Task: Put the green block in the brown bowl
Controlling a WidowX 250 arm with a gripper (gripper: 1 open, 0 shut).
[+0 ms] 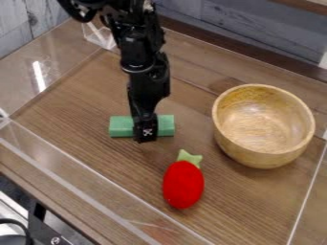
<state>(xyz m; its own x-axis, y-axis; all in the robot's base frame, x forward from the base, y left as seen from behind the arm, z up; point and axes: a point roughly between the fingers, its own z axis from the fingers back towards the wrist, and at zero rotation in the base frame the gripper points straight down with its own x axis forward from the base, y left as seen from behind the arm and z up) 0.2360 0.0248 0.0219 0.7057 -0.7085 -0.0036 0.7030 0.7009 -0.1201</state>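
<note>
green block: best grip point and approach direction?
Grip the green block at mid-length, jaws across its narrow width, coming straight down from above. It lies flat on the table as a low bar, so its long side faces are the only ones jaws can pinch. The gripper is already down over it, near its right half.

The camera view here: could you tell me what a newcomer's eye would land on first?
Probably the black robot arm reaching down at centre, its gripper planted on the green block on the wooden table. Next, the bright red strawberry-like toy in front near the lower middle, and the brown bowl, empty, at the right.
</note>
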